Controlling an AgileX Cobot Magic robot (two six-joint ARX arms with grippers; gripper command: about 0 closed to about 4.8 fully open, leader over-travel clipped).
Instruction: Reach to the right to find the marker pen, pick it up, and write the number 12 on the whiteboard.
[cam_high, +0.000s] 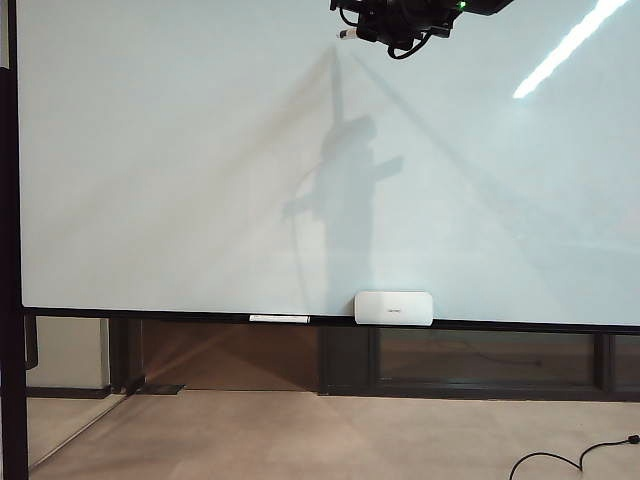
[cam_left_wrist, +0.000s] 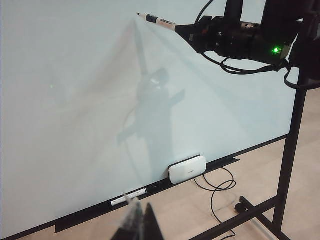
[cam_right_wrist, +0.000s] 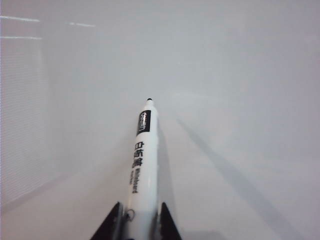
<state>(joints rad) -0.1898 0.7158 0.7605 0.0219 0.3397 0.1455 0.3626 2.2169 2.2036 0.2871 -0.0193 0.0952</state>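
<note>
Though gripped, marker pen (cam_right_wrist: 141, 165) beyond right claw (cam_right_wrist: 140, 222).

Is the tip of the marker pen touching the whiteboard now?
Cannot tell. In the left wrist view the marker pen, held by the right tool, has its tip close to the whiteboard, but no view shows contact or gap plainly.

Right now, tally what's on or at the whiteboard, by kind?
Marker pen, clamped in the right gripper near the whiteboard top: 1
White bar on the bottom rail: 1
White rounded box on the rail: 1
Written strokes: 0
Total: 3
</note>
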